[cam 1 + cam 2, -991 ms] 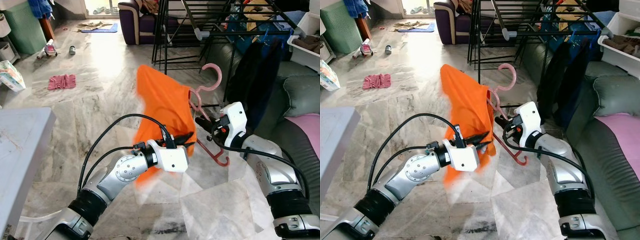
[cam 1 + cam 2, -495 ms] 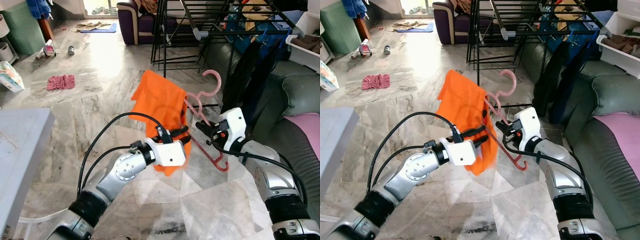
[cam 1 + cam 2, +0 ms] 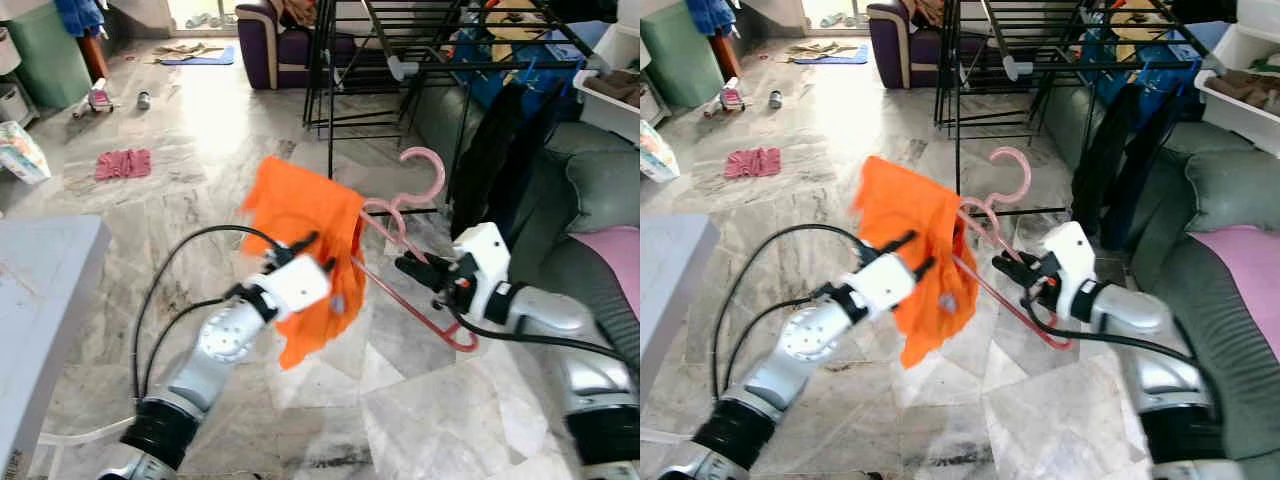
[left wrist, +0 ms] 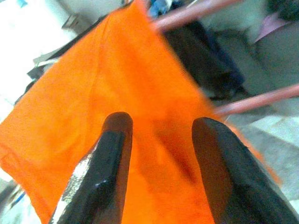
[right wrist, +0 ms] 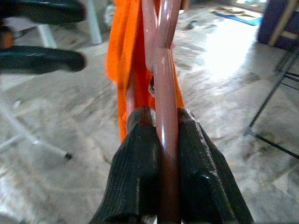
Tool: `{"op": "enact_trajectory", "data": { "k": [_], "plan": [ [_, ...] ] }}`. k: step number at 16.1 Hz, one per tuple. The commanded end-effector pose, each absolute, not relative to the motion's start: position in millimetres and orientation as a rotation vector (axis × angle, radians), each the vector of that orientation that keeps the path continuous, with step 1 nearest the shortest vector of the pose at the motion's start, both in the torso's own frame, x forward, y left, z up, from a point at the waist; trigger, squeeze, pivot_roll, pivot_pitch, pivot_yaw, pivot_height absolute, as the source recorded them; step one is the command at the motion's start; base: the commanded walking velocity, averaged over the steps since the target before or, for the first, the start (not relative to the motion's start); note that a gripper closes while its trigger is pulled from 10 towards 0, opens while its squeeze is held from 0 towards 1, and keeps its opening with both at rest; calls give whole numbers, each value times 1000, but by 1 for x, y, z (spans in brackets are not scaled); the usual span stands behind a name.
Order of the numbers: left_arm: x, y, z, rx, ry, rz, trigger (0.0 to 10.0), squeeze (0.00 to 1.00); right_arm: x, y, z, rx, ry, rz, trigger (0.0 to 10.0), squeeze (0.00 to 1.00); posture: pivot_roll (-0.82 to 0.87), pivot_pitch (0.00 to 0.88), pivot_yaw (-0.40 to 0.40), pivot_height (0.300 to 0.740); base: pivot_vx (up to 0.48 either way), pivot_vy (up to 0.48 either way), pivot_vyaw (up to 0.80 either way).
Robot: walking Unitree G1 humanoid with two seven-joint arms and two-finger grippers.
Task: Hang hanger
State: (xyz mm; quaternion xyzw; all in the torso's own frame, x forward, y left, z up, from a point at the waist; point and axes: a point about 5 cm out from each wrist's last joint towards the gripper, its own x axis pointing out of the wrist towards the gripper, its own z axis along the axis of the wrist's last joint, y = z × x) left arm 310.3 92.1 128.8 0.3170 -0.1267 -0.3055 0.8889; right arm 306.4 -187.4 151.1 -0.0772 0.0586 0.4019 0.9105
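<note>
Open floor (image 3: 200,130) spreads across the upper left; the rack (image 3: 400,60) and sofa (image 3: 590,180) crowd the upper right.

Both head eyes look forward and down over the marble floor (image 3: 200,150), sharing both arms. Each wrist camera sits close, looking along its own fingers, the left at the orange cloth (image 4: 93,70), the right at the pink hanger.
</note>
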Motion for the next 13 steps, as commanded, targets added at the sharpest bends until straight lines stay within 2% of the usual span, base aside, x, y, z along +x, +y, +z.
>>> {"op": "enact_trajectory", "data": {
  "k": [1,5,7,8,9,13],
  "plan": [
    [313,94,129,668,-256,-616,10000,1000,304,-186,165,-162,71,880,10000,0,39,71,-51,740,0,0,0],
    [321,99,131,720,-260,-541,10000,1000,297,-198,186,-178,75,957,10000,0,26,71,-47,740,0,0,0],
    [330,107,140,760,-301,-435,10000,1000,289,-202,192,-191,103,1010,10000,0,21,70,-44,740,0,0,0],
    [332,110,143,762,-313,-397,10000,47,288,-203,191,-195,116,1013,10000,0,20,70,-42,740,0,0,0],
    [335,114,147,760,-323,-359,10000,0,286,-205,188,-199,133,1015,10000,0,20,70,-41,740,0,0,0],
    [336,115,144,685,-280,-389,10000,0,281,-208,175,-223,193,1019,10000,0,25,72,-39,740,0,0,0]
  ]
}}
